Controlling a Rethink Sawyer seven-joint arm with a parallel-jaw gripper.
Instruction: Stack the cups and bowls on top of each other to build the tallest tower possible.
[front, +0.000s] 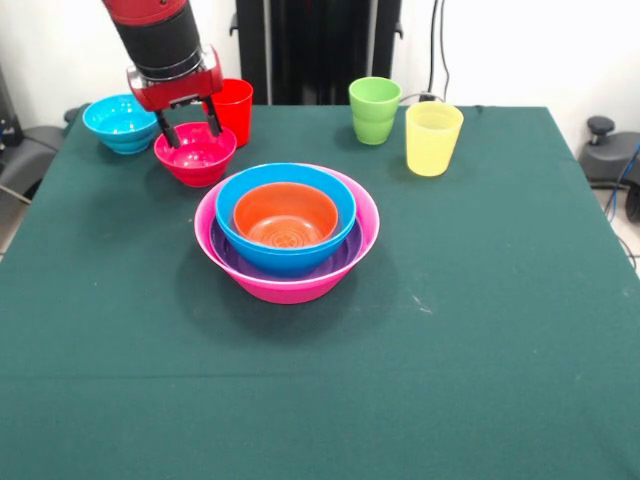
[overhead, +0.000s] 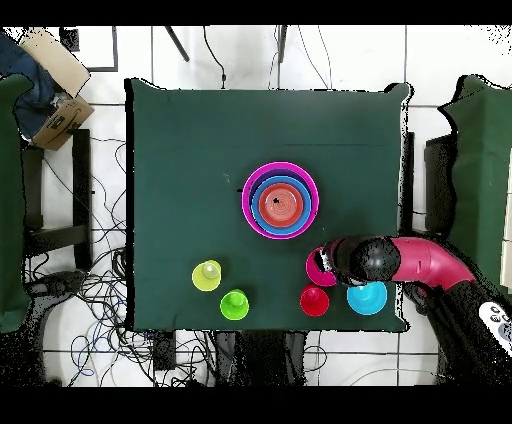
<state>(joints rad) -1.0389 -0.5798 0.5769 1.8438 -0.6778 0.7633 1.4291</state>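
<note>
The tower (front: 287, 262) is seen in the middle of the worktop (front: 480, 330): a pink bowl with purple, blue and orange bowls nested inside. The tool (front: 188, 130) is held over the magenta-red bowl (front: 195, 155), its fingers apart, one tip inside the rim. The bowl is probably about to be left where it is. Next, the open tool should move over the cyan bowl.

bright, even light; soft shadows beneath the bowls (front: 287, 232).

Arm (overhead: 400, 258) hides most of magenta bowl (overhead: 316, 268) overhead; purple bowl (front: 335, 257) mostly covered.
</note>
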